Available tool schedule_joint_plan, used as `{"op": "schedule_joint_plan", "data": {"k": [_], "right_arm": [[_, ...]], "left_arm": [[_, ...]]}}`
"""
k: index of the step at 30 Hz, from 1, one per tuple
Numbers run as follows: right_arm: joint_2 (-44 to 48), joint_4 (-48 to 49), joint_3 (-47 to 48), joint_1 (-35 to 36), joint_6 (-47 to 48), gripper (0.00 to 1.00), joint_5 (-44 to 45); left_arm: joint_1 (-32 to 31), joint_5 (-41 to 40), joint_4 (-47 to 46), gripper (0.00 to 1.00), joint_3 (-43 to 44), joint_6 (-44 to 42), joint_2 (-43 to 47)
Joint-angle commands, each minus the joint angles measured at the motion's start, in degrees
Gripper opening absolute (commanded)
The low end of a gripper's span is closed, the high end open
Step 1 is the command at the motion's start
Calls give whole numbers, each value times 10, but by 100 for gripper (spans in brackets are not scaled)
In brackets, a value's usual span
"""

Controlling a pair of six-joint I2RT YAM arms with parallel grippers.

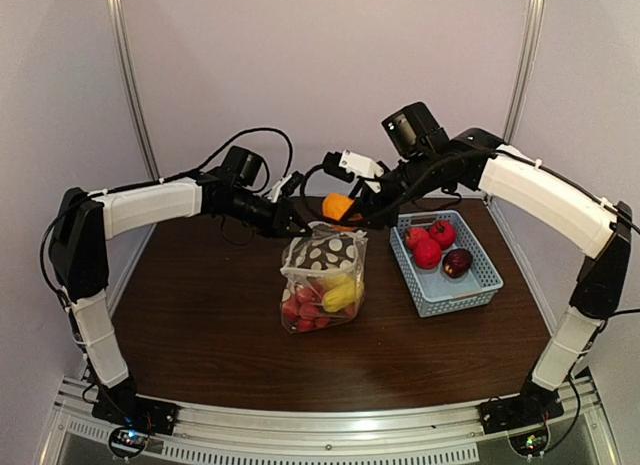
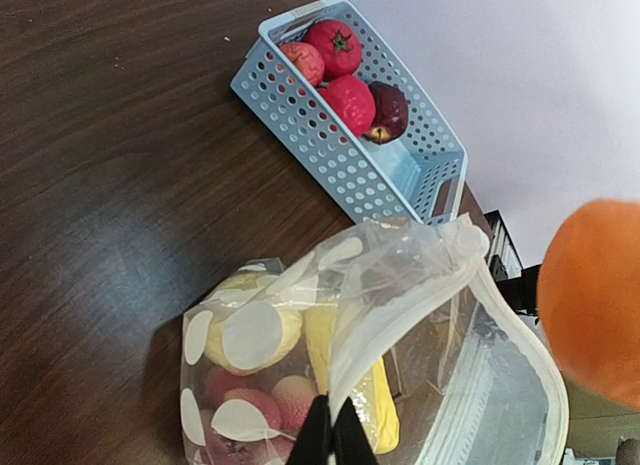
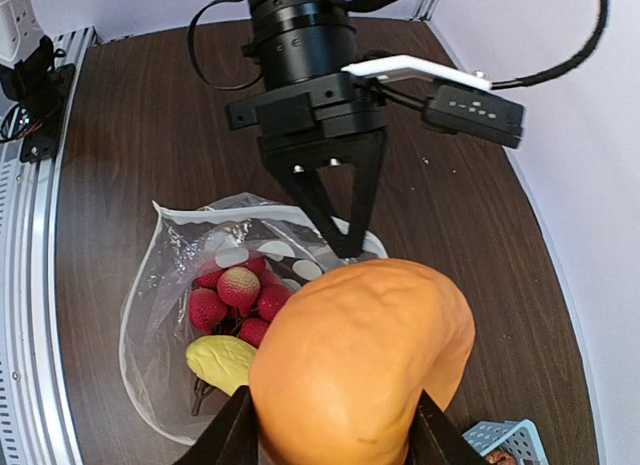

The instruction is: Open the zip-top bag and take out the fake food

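White-dotted clear bag point(image 1: 322, 280), orange fruit point(image 3: 360, 365)

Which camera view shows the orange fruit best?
The right wrist view: the orange fruit is large in the frame, held in the right gripper. The top view shows it small and partly hidden; the left wrist view catches only a blurred edge.

Left tool point(image 2: 333, 417) pinched tight — right tool point(image 3: 335, 437) gripping, half-spread.

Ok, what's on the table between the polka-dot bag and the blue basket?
Nothing, just bare brown table between the zip-top bag and the basket, clearest in the top view; the left wrist view agrees.
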State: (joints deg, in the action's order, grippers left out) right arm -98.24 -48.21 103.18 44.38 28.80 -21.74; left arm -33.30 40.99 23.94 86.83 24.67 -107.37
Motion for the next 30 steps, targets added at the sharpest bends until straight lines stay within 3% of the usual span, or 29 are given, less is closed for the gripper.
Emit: {"op": "schedule_joint_plan", "data": {"k": [1,12,20,30], "right_arm": [[56,-5,-4,-48,-23,40,-24],[159,4,-249,-197,57,41,105],[160,30,-359,-208,101,42,169],[107,89,-399,-208,106,42,192]], "left_arm": [[6,6,-1,0,22,-14,5],[6,-2,35,0,38,-35,6],[6,-1,46,0,45,-37,0],[6,-1,57,0,44,-41,-2]]}}
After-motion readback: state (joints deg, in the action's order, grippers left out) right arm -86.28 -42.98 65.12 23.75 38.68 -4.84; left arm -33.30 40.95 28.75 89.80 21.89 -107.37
